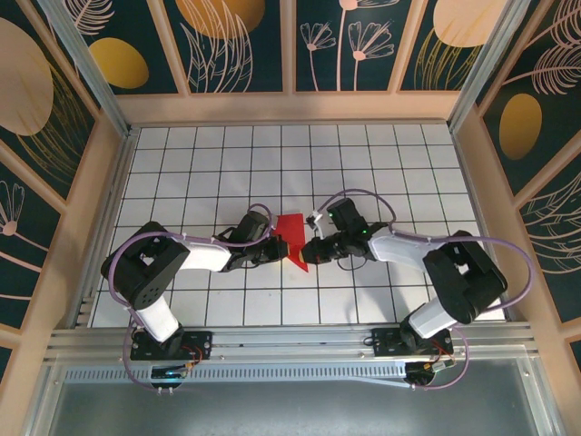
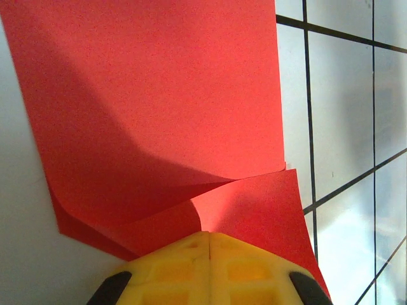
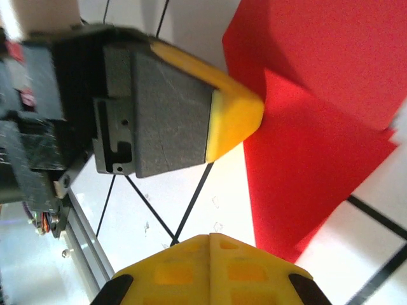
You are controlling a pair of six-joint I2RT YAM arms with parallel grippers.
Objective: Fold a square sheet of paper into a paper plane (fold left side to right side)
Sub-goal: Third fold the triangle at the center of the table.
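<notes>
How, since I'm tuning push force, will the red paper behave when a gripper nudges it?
Probably floppy: the red paper curls upward beside the left gripper. It looks thin and light, so a nudge would likely buckle or slide it on the smooth table. Its layered folded edges suggest it creases easily.

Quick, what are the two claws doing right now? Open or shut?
Left claw: closed, tip against the red paper, apparently not pinching it.
Right claw: closed, holding nothing.
</notes>
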